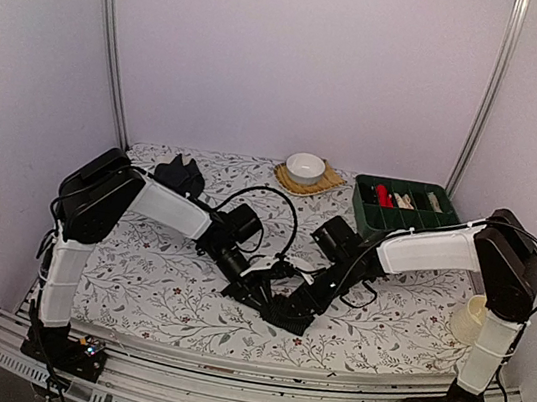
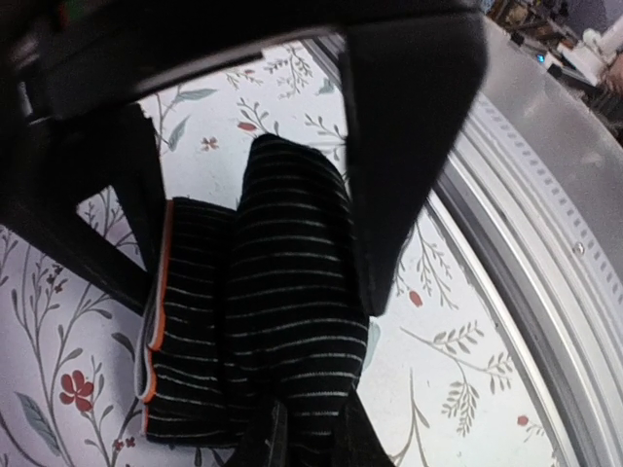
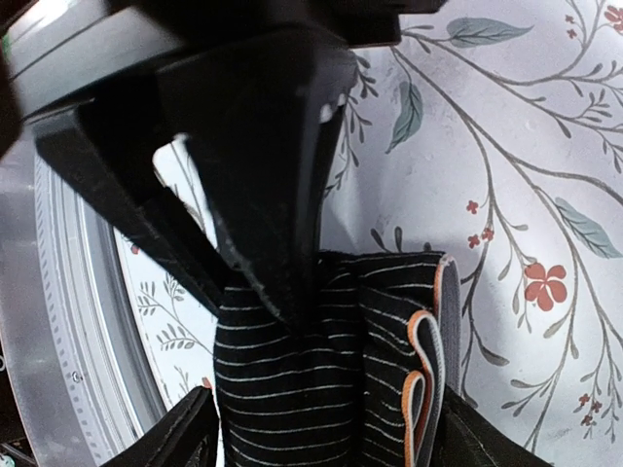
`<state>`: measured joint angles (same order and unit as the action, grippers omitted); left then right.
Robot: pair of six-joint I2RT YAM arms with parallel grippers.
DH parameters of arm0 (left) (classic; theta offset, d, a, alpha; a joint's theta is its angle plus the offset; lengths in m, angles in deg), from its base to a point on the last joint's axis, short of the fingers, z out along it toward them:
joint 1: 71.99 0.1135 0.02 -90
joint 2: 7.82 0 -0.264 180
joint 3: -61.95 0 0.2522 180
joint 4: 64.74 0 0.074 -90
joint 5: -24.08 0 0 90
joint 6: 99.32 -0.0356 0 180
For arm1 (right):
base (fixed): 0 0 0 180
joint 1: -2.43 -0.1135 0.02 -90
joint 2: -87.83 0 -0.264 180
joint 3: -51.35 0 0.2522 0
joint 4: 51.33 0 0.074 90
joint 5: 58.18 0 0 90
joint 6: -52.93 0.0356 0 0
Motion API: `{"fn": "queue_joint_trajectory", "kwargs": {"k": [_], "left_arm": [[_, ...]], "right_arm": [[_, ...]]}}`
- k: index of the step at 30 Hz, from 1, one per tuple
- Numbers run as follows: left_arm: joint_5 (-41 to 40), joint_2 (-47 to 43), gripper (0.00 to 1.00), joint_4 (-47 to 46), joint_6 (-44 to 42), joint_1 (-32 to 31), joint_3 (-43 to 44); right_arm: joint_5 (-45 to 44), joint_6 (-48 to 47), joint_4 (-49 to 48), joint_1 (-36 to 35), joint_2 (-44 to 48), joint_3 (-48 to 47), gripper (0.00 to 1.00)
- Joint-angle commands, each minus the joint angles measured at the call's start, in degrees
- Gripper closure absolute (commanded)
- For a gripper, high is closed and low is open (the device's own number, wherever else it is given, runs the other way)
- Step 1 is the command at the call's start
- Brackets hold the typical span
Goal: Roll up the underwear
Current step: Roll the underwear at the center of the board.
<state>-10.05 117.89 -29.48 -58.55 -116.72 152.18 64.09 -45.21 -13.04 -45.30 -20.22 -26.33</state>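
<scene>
Step in hand: closing off the roll. The underwear (image 2: 292, 331) lies rolled at the near centre of the table (image 1: 135, 282), with both grippers on it. Left gripper (image 2: 261, 292) is narrow and pinches the roll. Right gripper (image 3: 255, 302) stands wide and holds nothing, one tip at the roll's end. Next move, as judged, is to secure the orange-edged end, then lift clear without loosening it.

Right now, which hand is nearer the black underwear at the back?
Left. The left hand is in front-right of the back underwear; the right hand is farther right.

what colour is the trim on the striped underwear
Orange, edging the black, thin-striped underwear; clearest in the right wrist view.
</scene>
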Motion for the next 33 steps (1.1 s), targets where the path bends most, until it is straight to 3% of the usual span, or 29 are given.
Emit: {"fn": "queue_joint_trajectory", "kwargs": {"k": [1,13,22,33], "left_arm": [[-12.35,4.31,1.0,1.1,5.24,1.93,-2.55],[-14.46,3.44,1.0,1.53,3.49,1.0,-3.59],[-14.09,4.15,1.0,2.5,4.38,1.07,-2.45],[-14.39,3.31,1.0,1.53,4.85,1.07,-2.99]], "right_arm": [[4.75,-1.24,-2.7,-2.47,2.2,3.99,0.27],[5.51,5.38,-10.45,-0.65,3.33,8.18,0.25],[4.22,2.56,-8.5,-1.11,3.63,9.11,0.26],[5.13,1.39,-5.85,-2.72,0.83,5.12,0.68]]}}
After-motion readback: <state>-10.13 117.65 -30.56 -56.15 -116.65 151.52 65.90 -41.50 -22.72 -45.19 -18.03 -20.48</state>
